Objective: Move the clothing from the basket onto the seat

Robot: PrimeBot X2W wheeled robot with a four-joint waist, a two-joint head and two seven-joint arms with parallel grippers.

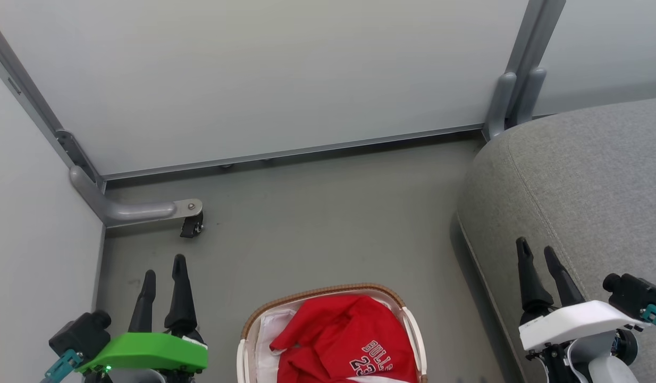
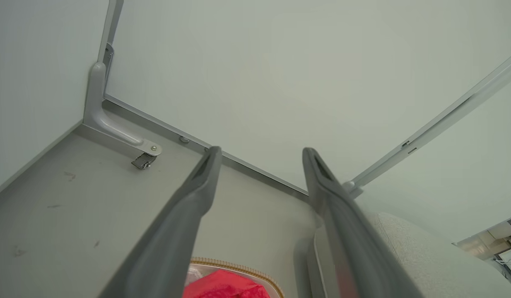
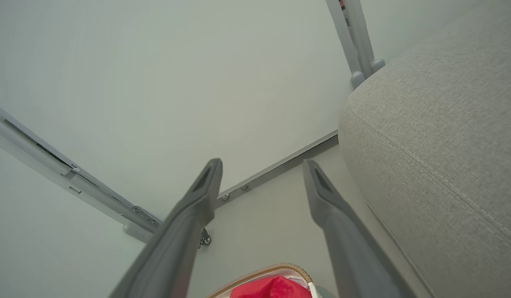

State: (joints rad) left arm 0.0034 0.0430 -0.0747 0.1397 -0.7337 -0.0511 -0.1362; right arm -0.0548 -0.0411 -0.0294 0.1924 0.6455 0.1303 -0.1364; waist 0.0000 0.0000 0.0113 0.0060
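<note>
Left gripper (image 1: pixel 164 266) spread wide, nothing between the fingers, hanging over the floor (image 1: pixel 317 223) to the left of the basket (image 1: pixel 328 291). Right gripper (image 1: pixel 535 246) is likewise spread and empty, above the edge of the seat (image 1: pixel 588 175). Clothing (image 1: pixel 344 335) is bunched inside the basket, red with the "BULLS 23" print up and white liner (image 1: pixel 267 340) showing at its left; the basket sits on the floor between the two grippers, near the seat's side, with a strip of floor between them.
</note>
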